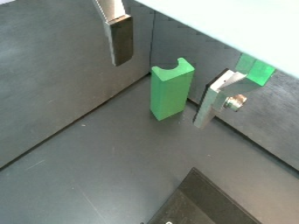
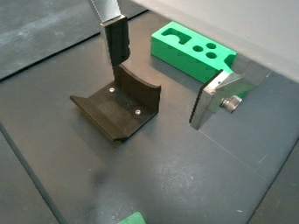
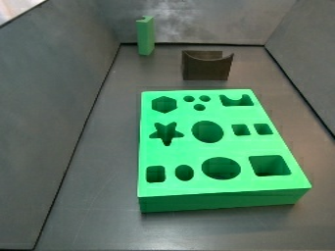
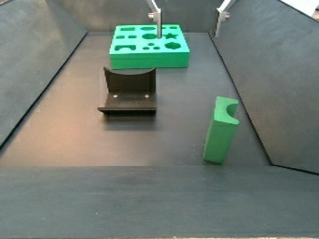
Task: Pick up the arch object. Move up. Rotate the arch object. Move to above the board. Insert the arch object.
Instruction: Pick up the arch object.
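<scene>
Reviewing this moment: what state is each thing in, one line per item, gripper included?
gripper: open, empty, up above the floor, holding nothing.
arch object: standing upright on the floor, not gripped, notch on top.
board: lying flat, every visible cut-out empty.
dark curved block: resting on the floor between the board and the arch object, untouched.

Lab test rig: bare grey walled bin (image 3: 78,108), gripper (image 1: 170,66) overhead.
</scene>
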Motion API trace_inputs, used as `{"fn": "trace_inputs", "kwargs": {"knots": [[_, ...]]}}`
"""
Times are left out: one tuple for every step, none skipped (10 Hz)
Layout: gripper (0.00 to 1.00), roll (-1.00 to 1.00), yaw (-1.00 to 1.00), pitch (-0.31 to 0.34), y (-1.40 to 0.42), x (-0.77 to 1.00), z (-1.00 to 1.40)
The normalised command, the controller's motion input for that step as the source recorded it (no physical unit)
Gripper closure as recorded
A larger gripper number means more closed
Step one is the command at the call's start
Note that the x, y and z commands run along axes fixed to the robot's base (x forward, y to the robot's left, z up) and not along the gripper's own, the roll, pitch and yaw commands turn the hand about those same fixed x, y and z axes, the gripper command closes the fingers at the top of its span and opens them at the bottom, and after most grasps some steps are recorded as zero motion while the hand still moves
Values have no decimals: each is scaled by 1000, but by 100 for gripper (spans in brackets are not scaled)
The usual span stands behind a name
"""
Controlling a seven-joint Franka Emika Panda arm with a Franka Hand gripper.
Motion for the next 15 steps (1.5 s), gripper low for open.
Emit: {"fn": "trace_inputs", "kwargs": {"knots": [[0, 39, -566, -71, 363, -106, -423], [0, 63, -386, 29, 629, -17, -880], [0, 76, -354, 37, 654, -57, -906], [0, 37, -374, 50, 666, -94, -940], [0, 14, -360, 44, 680, -191, -937], [0, 4, -377, 23, 660, -249, -897], [0, 0, -391, 0, 620, -357, -794], [0, 0, -440, 0, 526, -546, -646], [0, 0, -377, 0, 529, -503, -206], [0, -129, -291, 0, 374, -174, -263], [0, -120, -271, 0, 177, 0, -366], [0, -144, -334, 13, 386, 0, -91], [0, -179, -323, 89, 460, 0, 37], [0, -204, -326, 54, 397, 23, 0], [0, -127, -291, -74, 151, -40, -697]]}}
